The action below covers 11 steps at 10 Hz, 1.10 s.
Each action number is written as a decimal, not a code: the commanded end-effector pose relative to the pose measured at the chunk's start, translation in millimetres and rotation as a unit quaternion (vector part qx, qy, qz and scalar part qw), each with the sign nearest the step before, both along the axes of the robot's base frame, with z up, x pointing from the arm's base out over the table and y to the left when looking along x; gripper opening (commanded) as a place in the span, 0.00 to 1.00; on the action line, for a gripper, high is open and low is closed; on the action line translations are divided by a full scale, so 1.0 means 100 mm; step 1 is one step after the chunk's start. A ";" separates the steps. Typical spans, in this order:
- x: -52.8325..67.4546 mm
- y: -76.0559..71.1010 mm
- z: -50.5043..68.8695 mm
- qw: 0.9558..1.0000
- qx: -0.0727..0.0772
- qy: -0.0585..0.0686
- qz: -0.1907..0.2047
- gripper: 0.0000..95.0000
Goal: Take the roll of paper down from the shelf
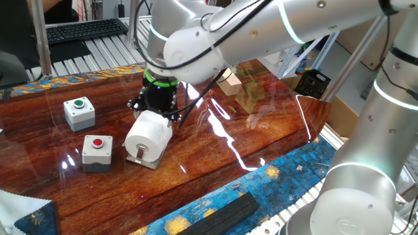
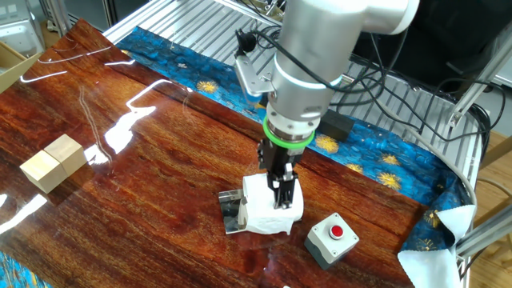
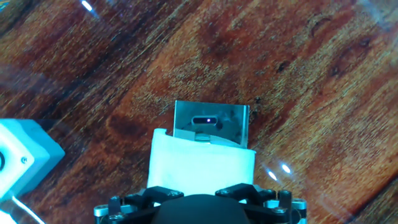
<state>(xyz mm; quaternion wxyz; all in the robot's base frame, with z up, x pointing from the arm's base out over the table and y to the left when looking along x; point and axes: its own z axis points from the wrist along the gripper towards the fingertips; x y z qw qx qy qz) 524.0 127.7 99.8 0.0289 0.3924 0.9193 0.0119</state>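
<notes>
The roll of paper [image 1: 149, 134] is plump and white and sits on the shelf [image 1: 145, 160], a small shiny metal plate on the wooden table. My gripper [image 1: 160, 109] comes down onto the roll from above. In the other fixed view its dark fingers [image 2: 282, 188] press into the top of the roll [image 2: 268, 212], which looks squeezed, with the shelf [image 2: 232, 210] sticking out at its left. In the hand view the roll [image 3: 202, 165] lies just ahead of the gripper [image 3: 202, 194], and the shelf [image 3: 211, 121] shows beyond it.
A grey box with a green button [image 1: 79, 111] and one with a red button [image 1: 96, 151] stand left of the roll; the red one [image 2: 332, 238] is close by. Wooden blocks [image 2: 52, 162] lie farther off. A black bar [image 1: 228, 212] lies on the blue cloth.
</notes>
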 end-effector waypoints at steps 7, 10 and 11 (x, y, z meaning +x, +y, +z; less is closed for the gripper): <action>0.03 0.05 -0.26 1.000 -0.017 -0.003 0.003 1.00; 0.04 0.05 -0.30 0.999 -0.033 -0.005 0.023 0.40; 0.03 0.05 -0.29 0.998 -0.045 -0.004 0.048 0.00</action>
